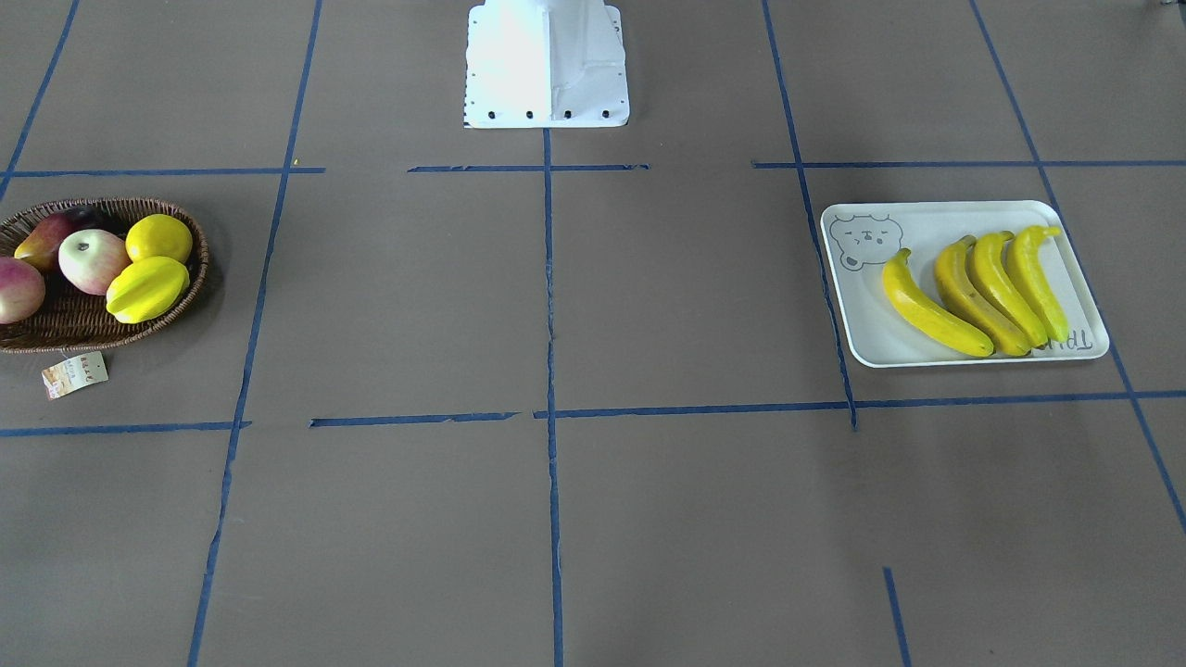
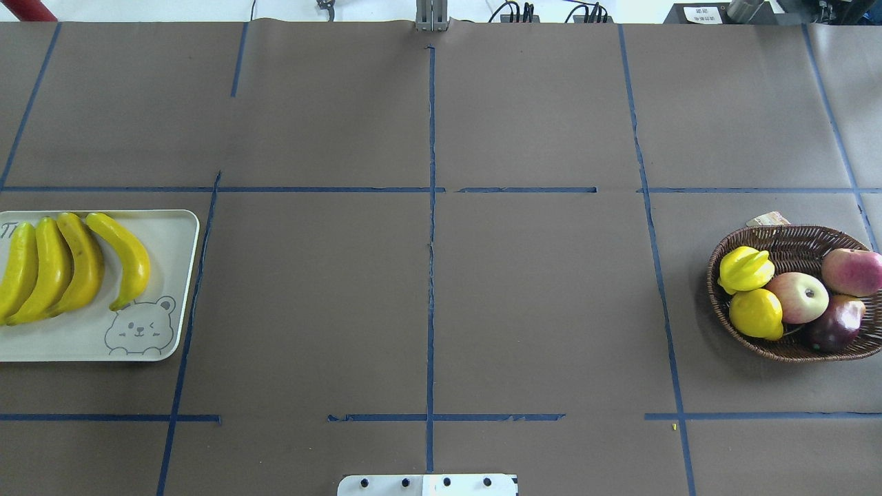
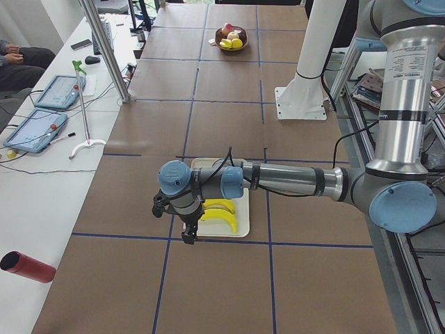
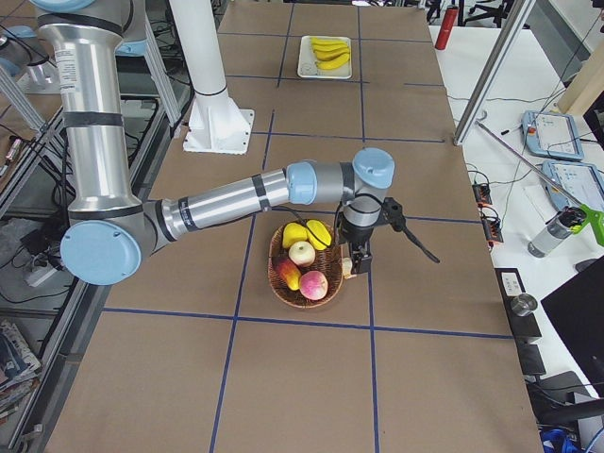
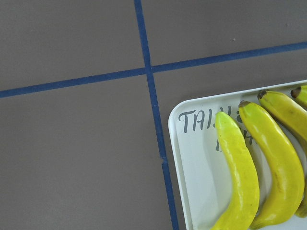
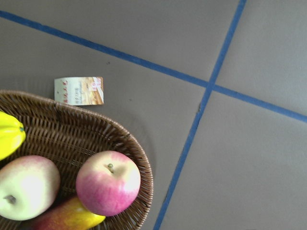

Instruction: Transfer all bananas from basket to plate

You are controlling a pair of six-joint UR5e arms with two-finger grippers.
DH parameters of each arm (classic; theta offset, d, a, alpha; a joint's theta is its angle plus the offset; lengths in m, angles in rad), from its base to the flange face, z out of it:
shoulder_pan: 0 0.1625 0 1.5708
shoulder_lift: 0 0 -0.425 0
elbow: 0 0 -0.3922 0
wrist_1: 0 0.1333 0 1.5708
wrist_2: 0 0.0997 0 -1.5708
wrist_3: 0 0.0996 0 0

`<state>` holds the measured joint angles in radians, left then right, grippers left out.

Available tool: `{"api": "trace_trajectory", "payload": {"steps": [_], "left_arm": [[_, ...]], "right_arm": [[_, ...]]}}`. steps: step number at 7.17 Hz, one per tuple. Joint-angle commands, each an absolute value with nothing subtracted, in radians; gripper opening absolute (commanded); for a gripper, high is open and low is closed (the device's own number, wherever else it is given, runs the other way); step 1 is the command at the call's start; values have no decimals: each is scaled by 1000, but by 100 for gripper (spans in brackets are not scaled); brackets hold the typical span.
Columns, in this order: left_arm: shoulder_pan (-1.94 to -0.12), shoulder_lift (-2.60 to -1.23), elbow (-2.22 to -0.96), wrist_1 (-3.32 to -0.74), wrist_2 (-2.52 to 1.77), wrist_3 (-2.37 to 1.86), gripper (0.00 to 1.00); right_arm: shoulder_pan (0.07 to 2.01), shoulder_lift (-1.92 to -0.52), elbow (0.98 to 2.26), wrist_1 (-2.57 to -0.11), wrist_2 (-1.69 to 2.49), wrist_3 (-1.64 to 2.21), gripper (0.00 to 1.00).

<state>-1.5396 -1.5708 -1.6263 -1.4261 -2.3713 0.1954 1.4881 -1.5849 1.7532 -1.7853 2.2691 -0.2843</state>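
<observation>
1. Brown paper tabletop (image 2: 537,296) carries a grid of blue tape lines (image 2: 431,275).
2. Left gripper (image 3: 188,235) hangs over the edge of the plate (image 1: 927,227); it is open.
3. Four glossy curved bananas (image 1: 973,292) lie side by side on this one rectangular plate.
4. Well apart, one oval wicker basket (image 1: 74,324) holds five other fruits (image 1: 93,259).
5. Right gripper (image 4: 358,262) hangs by its rim; it is likewise open.

The bananas (image 1: 968,296) had smooth, glossy skin, and the plate (image 1: 917,222) looked like smooth, matt off-white plastic. The basket (image 2: 799,242) was rough woven brown wicker with a printed paper tag (image 6: 79,90). The tabletop (image 1: 686,306) wore a matt brown paper-like sheet crossed by blue tape (image 1: 548,278).
</observation>
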Motion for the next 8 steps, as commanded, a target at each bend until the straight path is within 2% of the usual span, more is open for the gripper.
{"api": "trace_trajectory", "payload": {"steps": [1, 8], "left_arm": [[-1543, -1565, -1623, -1433, -2372, 178, 100], [-1563, -1513, -1672, -1474, -2292, 181, 100]], "right_arm": [[1531, -1647, 1634, -1595, 2290, -279, 100], [1537, -1643, 1671, -1588, 2306, -152, 100]]}}
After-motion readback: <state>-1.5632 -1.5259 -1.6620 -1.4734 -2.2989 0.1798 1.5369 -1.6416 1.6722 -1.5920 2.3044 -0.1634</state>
